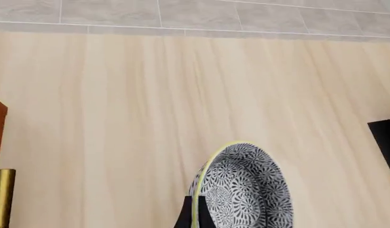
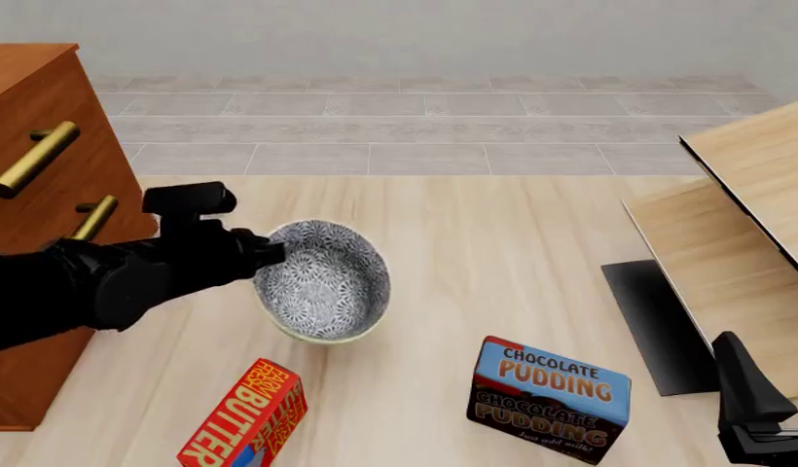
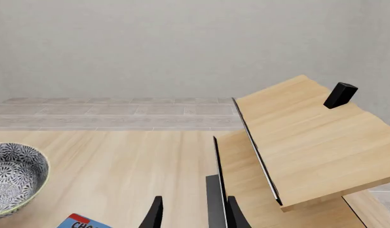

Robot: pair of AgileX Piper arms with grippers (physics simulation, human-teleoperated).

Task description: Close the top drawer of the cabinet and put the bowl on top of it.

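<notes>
Bowl [image 2: 324, 280], tipped on its side and lifted off the desk [image 2: 503, 253], hangs just right of the cabinet [image 2: 36, 107], below its top. Left jaws [image 2: 272, 251] are clenched on the bowl's near rim. Right jaws [image 3: 191, 211] stand released, well away from the cabinet. Judged next: up and leftward.

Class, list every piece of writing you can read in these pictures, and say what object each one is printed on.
"CHOCOLATE PUDDING", printed twice, on the pudding box.
A small line beneath it is too small to read.
"BUTTER" on the red butter box.
"CHO", cut off at the right wrist view's edge, on that same pudding box.
</notes>
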